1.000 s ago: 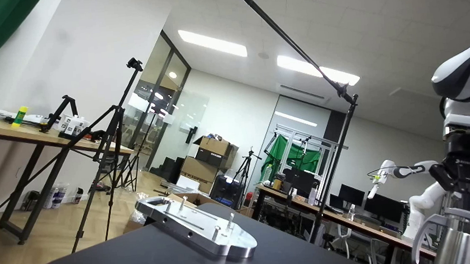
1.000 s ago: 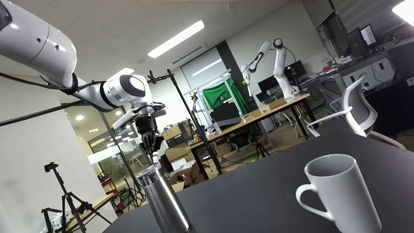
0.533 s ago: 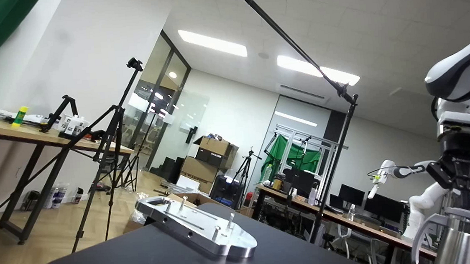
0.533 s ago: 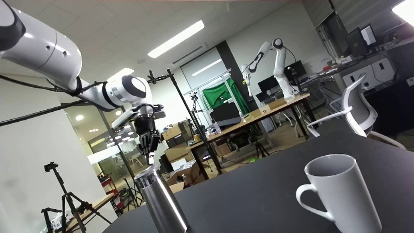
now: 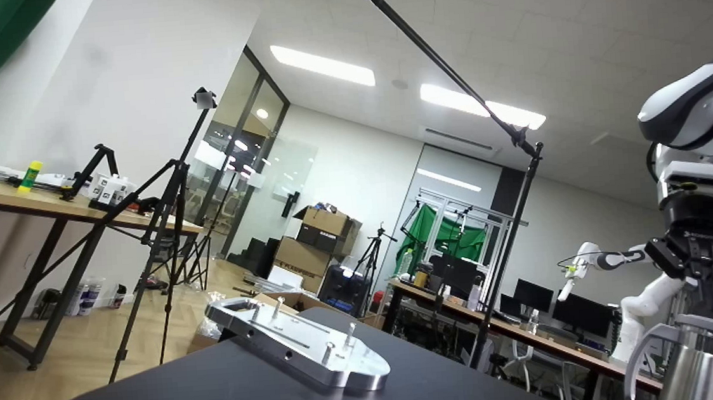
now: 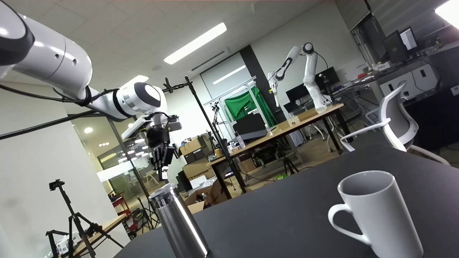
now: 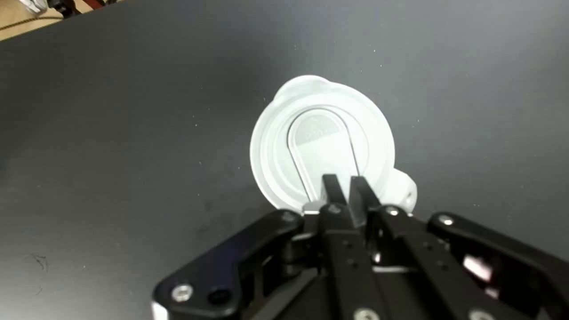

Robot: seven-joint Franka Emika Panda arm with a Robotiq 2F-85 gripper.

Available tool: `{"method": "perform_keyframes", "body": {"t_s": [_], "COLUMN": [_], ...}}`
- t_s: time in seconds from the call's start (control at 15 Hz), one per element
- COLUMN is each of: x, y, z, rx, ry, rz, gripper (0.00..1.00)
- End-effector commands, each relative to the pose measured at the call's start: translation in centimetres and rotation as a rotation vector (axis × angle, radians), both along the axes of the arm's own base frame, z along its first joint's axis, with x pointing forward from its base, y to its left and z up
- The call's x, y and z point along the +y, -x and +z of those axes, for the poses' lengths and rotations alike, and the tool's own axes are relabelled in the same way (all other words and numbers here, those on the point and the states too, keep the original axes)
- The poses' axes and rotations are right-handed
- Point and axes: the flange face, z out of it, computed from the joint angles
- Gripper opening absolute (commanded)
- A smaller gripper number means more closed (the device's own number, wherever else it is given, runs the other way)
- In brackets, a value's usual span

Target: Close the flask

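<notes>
Pointing down at the flask [image 5: 710,368], the gripper [image 7: 343,181] grasps nothing, its fingers [image 7: 332,189] nearly together with a slim gap, at the 5 o'clock side of the lid [image 7: 320,142] in the wrist view; whether they touch it cannot be told. The flask stands on a table [image 7: 133,133], handle [image 7: 403,192] at 4 o'clock from above. In an exterior view, a mug [image 6: 387,218] stands at the flask's 3 o'clock; in an exterior view, a metal plate [image 5: 307,337] lies at 9.
</notes>
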Motion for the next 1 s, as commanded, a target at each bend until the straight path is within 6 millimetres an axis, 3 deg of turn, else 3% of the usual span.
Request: {"method": "perform_keyframes", "body": {"t_s": [0.0, 0.27, 0.53, 0.73, 0.93], "x": [-0.3, -0.4, 0.6, 1.7, 1.9], "y": [-0.1, -0.3, -1.0, -1.3, -0.9], "z": [-0.2, 0.3, 3.1, 5.4, 5.0], "rx": [0.063, 0.079, 0.034, -0.02, -0.022], "ry": [0.015, 0.025, 0.025, 0.022, 0.001], "rz": [-0.003, -0.004, 0.01, 0.028, 0.037], "gripper": [0.43, 0.71, 0.97, 1.0, 1.0]}}
